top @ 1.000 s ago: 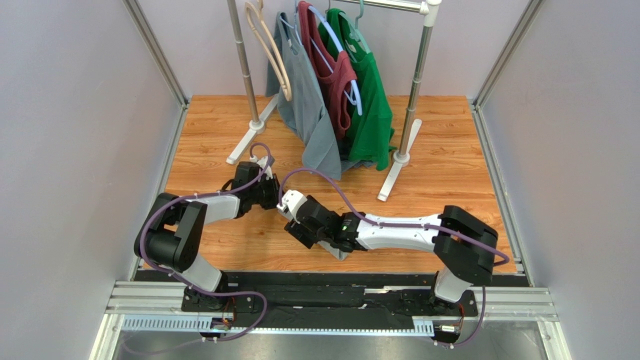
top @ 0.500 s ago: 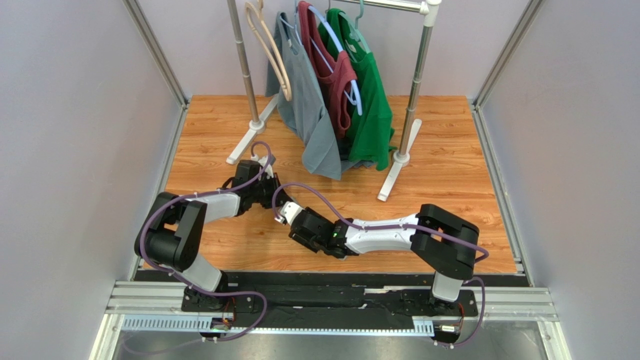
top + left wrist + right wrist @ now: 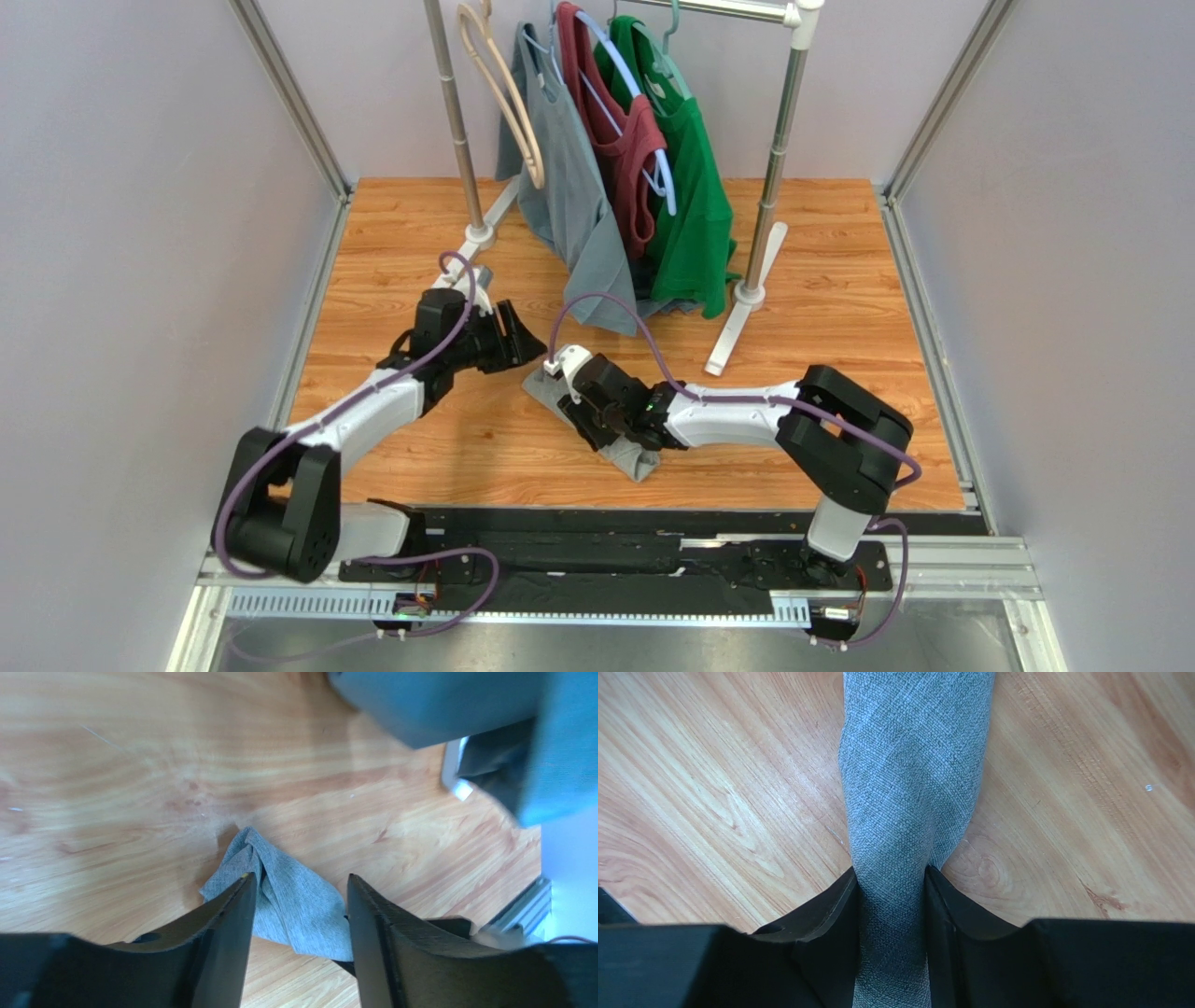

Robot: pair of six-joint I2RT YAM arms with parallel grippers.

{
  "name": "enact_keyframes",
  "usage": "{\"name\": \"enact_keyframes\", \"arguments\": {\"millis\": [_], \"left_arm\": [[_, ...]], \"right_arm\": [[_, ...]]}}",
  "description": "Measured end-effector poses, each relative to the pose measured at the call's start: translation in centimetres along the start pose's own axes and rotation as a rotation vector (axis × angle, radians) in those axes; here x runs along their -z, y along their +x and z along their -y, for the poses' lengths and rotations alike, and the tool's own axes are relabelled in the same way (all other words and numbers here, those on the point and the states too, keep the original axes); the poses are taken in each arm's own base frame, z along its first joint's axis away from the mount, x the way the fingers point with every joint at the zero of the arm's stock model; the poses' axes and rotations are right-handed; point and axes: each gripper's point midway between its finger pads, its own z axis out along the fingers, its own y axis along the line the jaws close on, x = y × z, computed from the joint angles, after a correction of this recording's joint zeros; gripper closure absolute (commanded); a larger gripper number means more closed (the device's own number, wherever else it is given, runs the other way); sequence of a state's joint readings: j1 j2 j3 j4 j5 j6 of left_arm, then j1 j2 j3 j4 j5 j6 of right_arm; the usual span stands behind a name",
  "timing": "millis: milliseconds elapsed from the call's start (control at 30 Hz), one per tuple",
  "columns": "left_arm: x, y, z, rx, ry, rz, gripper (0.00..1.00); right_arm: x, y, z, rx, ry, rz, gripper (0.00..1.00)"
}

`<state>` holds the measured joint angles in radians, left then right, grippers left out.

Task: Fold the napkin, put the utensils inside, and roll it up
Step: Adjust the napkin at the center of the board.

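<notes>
The pale wood-grain laminate table [image 3: 842,280] carries a grey metal clothes rack [image 3: 776,154] at its far side. A grey shirt [image 3: 568,182], a dark red top [image 3: 627,140] and a green top [image 3: 697,196] hang from it.

The left arm [image 3: 372,406] lies long and low from its base, stretched forward and to the right. The right arm [image 3: 744,413] folds at the elbow and reaches left across the middle of the table.

The heather-grey woven cloth napkin [image 3: 634,459] lies on the wood between the two arms, twisted into a soft diagonal roll with a coarse visible weave.

The right gripper [image 3: 891,871] points down over the roll. Its matte black fingers [image 3: 829,903] press the cloth from both sides, clamping the napkin.

The left gripper [image 3: 300,880] hovers above the roll's far, crumpled end with its fingers spread apart and nothing between them.
</notes>
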<state>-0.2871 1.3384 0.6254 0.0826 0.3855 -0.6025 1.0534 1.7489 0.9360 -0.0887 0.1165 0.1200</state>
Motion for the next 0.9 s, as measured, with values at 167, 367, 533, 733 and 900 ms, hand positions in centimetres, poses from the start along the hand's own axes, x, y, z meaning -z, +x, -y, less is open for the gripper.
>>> {"name": "enact_keyframes", "arguments": {"millis": [167, 367, 533, 733, 900], "left_arm": [[3.5, -3.1, 0.9, -0.022, -0.037, 0.143, 0.37], [6.7, -4.0, 0.9, -0.017, -0.084, 0.213, 0.37], [9.3, -4.5, 1.6, -0.026, -0.100, 0.249, 0.36], [12.5, -5.9, 3.2, -0.068, -0.093, 0.309, 0.36], [14.3, -6.0, 3.9, -0.100, -0.093, 0.327, 0.36]], "right_arm": [[-0.1, -0.5, -0.3, -0.079, -0.086, 0.016, 0.64], [-0.5, -1.3, -1.5, -0.147, -0.180, 0.034, 0.64], [-1.4, -2.3, -2.8, -0.176, -0.244, 0.054, 0.65], [-2.4, -3.8, -3.2, -0.188, -0.257, 0.069, 0.65], [-3.8, -5.5, -3.5, -0.187, -0.259, 0.084, 0.65]]}}
